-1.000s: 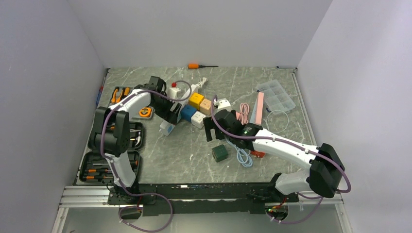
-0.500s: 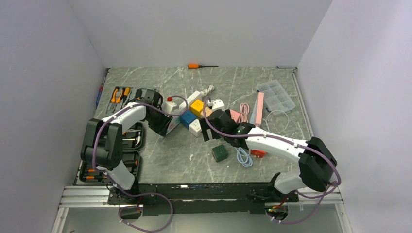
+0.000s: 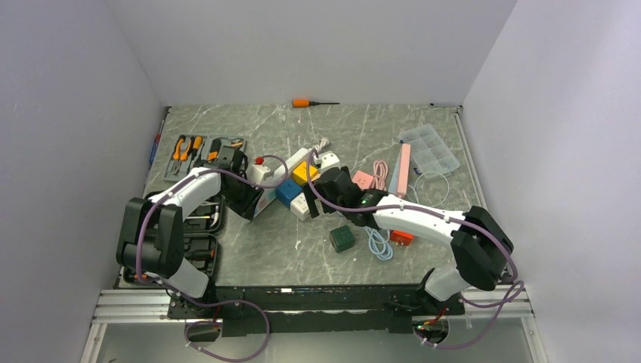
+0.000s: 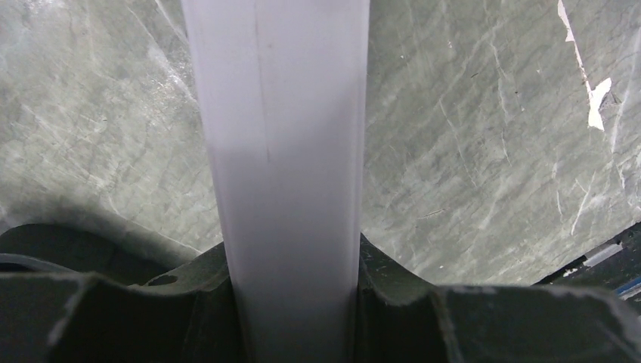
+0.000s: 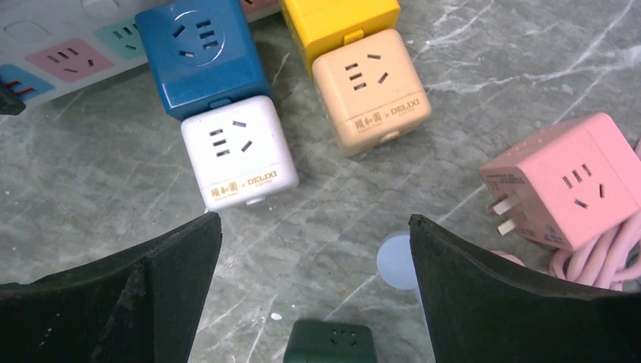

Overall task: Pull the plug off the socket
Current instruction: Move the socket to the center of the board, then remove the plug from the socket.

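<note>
A white power strip (image 3: 266, 197) lies slanted on the marble table (image 3: 287, 249), with cube adapters plugged along it. My left gripper (image 3: 247, 203) is shut on its near end; in the left wrist view the strip (image 4: 283, 151) fills the gap between the fingers (image 4: 189, 302). My right gripper (image 3: 316, 198) is open and empty, hovering over the cubes. The right wrist view shows a blue cube (image 5: 200, 53) joined to a white cube (image 5: 238, 151), and a yellow cube (image 5: 340, 19) joined to a beige cube (image 5: 370, 91), all ahead of the right gripper (image 5: 312, 227). The strip (image 5: 68, 45) is at top left.
A loose pink cube (image 5: 563, 178) with a pink cord lies to the right, and a green cube (image 5: 329, 344) just below the jaws. The top view shows a blue cable (image 3: 378, 243), an open tool case (image 3: 198, 147), an organizer box (image 3: 429, 149) and an orange screwdriver (image 3: 304, 102).
My left gripper has dragged the strip and its cubes toward the near left. My right gripper has moved left and further over the cube cluster, still open.
</note>
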Robot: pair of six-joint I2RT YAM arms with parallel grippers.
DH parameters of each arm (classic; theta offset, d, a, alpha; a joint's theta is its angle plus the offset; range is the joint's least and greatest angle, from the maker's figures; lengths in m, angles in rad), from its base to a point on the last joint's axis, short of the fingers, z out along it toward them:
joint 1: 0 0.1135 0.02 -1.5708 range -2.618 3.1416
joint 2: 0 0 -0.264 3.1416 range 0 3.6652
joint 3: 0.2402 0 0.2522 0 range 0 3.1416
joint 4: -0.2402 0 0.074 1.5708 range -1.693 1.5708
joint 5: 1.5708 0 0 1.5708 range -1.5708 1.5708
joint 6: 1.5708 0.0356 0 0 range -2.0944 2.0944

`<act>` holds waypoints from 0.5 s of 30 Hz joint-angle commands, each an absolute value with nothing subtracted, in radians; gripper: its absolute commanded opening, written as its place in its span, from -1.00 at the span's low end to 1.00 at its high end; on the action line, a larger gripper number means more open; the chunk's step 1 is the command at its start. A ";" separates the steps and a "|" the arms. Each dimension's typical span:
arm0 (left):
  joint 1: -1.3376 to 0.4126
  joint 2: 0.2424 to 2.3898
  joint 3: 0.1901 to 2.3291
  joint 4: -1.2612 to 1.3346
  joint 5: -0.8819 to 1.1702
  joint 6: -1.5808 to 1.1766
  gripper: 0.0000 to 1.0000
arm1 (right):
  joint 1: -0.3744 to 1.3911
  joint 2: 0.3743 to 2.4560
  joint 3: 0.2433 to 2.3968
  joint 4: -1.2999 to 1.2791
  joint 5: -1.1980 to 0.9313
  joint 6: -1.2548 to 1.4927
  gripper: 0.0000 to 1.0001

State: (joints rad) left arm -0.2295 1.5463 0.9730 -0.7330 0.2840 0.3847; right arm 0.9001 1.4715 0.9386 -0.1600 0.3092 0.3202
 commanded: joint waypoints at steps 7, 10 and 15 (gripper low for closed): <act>-0.223 1.524 0.973 -0.768 0.371 0.386 0.14 | 0.865 1.570 1.035 -0.054 0.220 0.243 0.92; -0.219 1.521 0.995 -0.771 0.385 0.378 0.60 | 0.850 1.588 1.038 -0.026 0.174 0.242 0.92; -0.208 1.532 1.037 -0.758 0.414 0.368 0.65 | 0.843 1.626 1.051 0.025 0.118 0.226 0.93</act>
State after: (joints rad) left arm -0.2195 1.5452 0.9730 -0.7612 0.3553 0.3786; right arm 0.8482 1.5974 1.0000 -0.0715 0.1852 0.2520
